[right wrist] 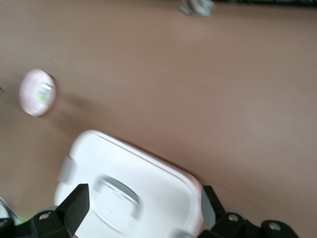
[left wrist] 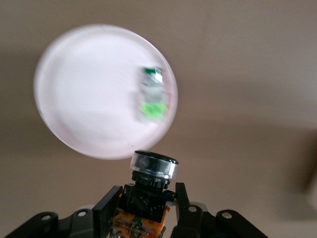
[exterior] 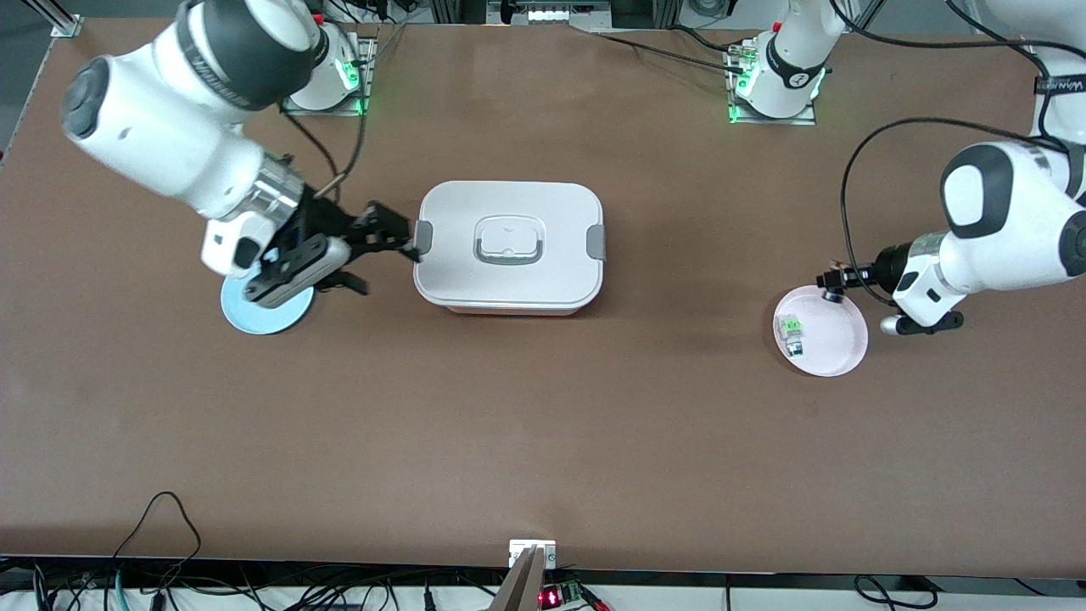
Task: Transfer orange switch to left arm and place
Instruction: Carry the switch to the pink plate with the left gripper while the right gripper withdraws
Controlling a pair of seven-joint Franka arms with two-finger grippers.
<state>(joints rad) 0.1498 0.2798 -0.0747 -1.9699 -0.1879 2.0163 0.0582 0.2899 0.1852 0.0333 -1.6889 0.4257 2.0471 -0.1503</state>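
My left gripper (exterior: 833, 287) is shut on the orange switch (exterior: 832, 294) and holds it up over the rim of a pink plate (exterior: 831, 339). In the left wrist view the switch (left wrist: 148, 186) shows a black body, an orange base and a clear cap between the fingers (left wrist: 108, 210). My right gripper (exterior: 386, 267) is open and empty, in the air beside the white box (exterior: 509, 246), at the box's end toward the right arm. In the right wrist view the box (right wrist: 133, 193) fills the space between the spread fingers (right wrist: 77, 198).
A green-topped switch (exterior: 792, 333) lies on the pink plate, also in the left wrist view (left wrist: 151, 96). A blue plate (exterior: 263, 312) lies under the right gripper's hand. The box stands mid-table between the two plates. Cables run along the table's front edge.
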